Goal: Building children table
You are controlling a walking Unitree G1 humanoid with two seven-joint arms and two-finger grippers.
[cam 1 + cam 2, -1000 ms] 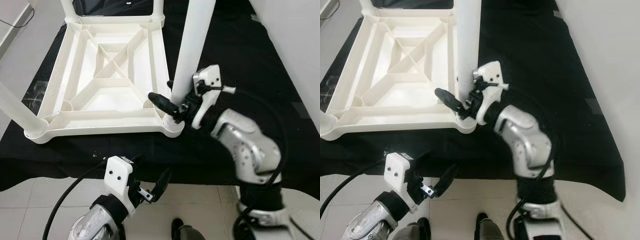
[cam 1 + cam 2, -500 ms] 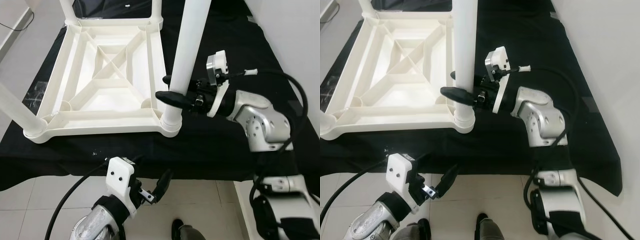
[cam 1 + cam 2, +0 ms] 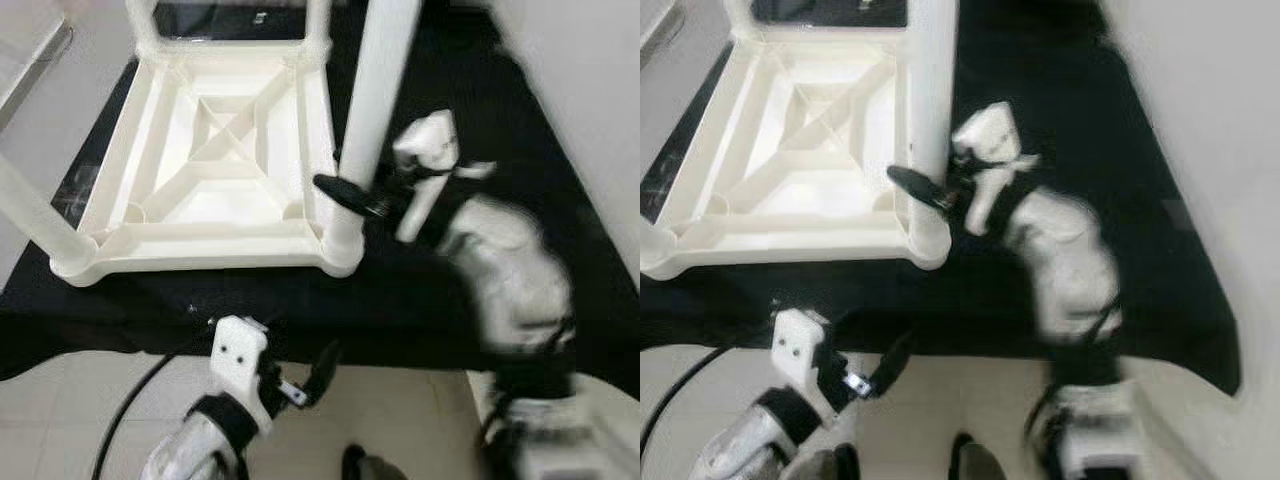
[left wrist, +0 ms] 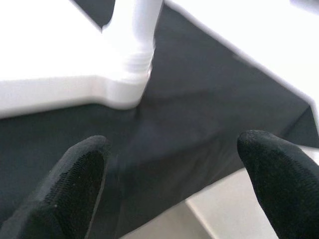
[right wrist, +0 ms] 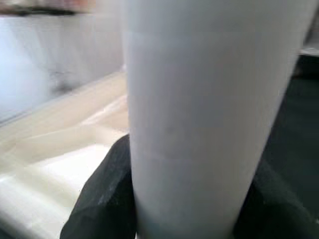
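A black cloth [image 3: 450, 40] covers a low platform on a pale tiled floor [image 3: 60, 400], and the white plastic tabletop [image 3: 215, 165] lies upside down on it, ribs facing up. Legs already stand in its other corners; the leg [image 3: 375, 95] nearest the robot's right stands upright in its corner socket [image 3: 342, 250]. The right gripper [image 3: 352, 190] is clamped around that leg just above the socket, its 2 fingers wrapping either side of the tube in the right wrist view. The left gripper [image 3: 305, 378] hangs idle over the floor, off the tabletop's near edge, fingers spread apart. The leg looks like a light, stiff, hollow tube with a smooth, probably slippery skin, so a low hold near the socket seems best for twisting or pressing it home.
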